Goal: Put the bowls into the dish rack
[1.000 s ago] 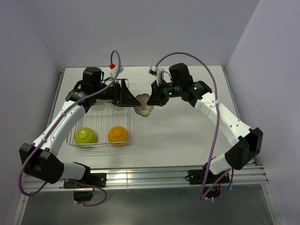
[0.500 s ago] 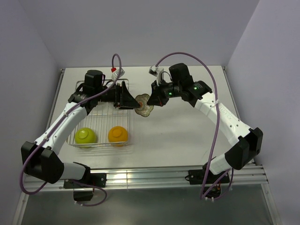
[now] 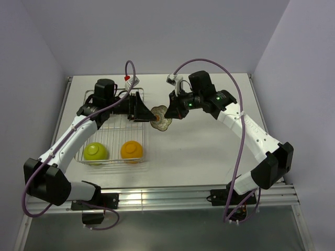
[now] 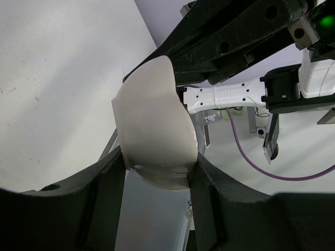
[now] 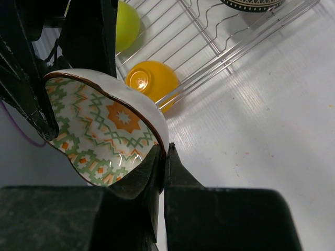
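Note:
The scalloped patterned bowl (image 3: 161, 120) hangs tilted in the air just right of the dish rack (image 3: 111, 137). My right gripper (image 3: 170, 107) is shut on its rim (image 5: 104, 123), its own jaws (image 5: 165, 150) pinching the edge. My left gripper (image 3: 147, 112) has the bowl's white underside (image 4: 152, 125) between its fingers (image 4: 157, 163), which touch it on both sides. The lime-green bowl (image 3: 95, 151) and the orange bowl (image 3: 131, 149) lie upside down in the rack's near half. The white bowl is the patterned one in my grippers.
A dark bowl with a zigzag rim (image 5: 251, 4) sits in the rack (image 5: 209, 36), hidden under my left arm in the top view. The lime-green bowl (image 5: 125, 23) and the orange bowl (image 5: 152, 81) lie below the held bowl. Walls close in at the back and both sides.
My left gripper has closed on the patterned bowl. My right arm and the bowl have stayed still.

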Controlling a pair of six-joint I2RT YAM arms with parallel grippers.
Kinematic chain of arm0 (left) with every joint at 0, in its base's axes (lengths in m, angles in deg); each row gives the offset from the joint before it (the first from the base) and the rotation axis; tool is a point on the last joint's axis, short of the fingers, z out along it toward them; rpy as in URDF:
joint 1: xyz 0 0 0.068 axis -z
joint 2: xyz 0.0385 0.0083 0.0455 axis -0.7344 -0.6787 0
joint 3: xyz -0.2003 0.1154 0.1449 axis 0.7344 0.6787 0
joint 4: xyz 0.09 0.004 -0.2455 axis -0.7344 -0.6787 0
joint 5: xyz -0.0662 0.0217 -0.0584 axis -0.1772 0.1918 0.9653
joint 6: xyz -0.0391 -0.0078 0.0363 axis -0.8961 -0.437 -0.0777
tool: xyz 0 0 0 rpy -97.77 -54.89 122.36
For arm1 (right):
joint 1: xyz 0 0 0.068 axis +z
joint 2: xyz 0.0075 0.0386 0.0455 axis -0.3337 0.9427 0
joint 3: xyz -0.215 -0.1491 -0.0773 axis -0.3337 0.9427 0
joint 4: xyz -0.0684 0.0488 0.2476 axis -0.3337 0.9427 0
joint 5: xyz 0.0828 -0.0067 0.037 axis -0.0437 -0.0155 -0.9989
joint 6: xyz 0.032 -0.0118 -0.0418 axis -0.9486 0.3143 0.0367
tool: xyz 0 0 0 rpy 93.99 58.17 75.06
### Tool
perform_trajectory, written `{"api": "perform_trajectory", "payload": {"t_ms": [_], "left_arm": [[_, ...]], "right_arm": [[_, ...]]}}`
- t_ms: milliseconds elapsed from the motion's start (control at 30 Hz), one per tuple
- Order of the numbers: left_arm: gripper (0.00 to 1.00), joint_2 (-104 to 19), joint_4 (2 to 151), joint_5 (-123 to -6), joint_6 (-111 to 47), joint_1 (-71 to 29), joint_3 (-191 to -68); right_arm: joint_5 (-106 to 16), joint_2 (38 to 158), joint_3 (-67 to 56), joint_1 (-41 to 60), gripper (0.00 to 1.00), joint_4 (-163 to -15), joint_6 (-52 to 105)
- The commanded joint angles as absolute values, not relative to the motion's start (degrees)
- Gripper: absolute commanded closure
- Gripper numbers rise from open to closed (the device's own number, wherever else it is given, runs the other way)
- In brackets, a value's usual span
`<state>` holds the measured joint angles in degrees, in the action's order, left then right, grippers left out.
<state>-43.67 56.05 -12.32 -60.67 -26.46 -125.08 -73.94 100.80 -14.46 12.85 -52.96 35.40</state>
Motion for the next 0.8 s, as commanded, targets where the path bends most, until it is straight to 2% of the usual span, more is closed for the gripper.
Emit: {"api": "perform_trajectory", "payload": {"t_ms": [0, 33, 133, 267, 300, 367, 400, 500, 767], "left_arm": [[0.89, -41.5, 59.3, -10.5, -62.6, -26.3, -123.9], [1.0, -41.2, 59.4, -10.5, -62.7, -26.4, -123.6], [1.0, -39.9, 60.4, -11.1, -63.4, -26.5, -121.7], [1.0, -38.3, 60.7, -11.9, -64.1, -26.9, -119.1], [1.0, -38.2, 60.8, -12.0, -64.4, -27.6, -118.8], [1.0, -37.9, 60.9, -12.4, -65.0, -29.1, -117.8], [1.0, -37.8, 61.0, -12.6, -65.3, -29.8, -117.5], [1.0, -37.5, 60.5, -13.7, -65.9, -32.5, -116.4], [1.0, -38.7, 43.6, -22.6, -53.6, -39.7, -120.1]], "right_arm": [[-76.6, 99.3, -15.6, 13.2, 1.0, -55.5, 35.1], [-76.4, 99.4, -15.6, 13.3, 1.0, -55.5, 34.8], [-76.1, 100.5, -16.5, 13.2, 0.96, -54.3, 34.9], [-75.9, 101.1, -16.6, 13.1, 0.81, -54.0, 34.4], [-75.9, 101.1, -16.6, 13.2, 0.72, -54.1, 34.1], [-75.5, 101.2, -16.5, 13.1, 0.59, -54.5, 33.6], [-75.2, 101.3, -16.5, 13.2, 0.49, -54.6, 33.5], [-74.6, 101.3, -16.5, 13.2, 0.39, -54.7, 33.5], [-72.6, 100.5, -16.5, 13.1, 0.35, -54.1, 33.8]]}}
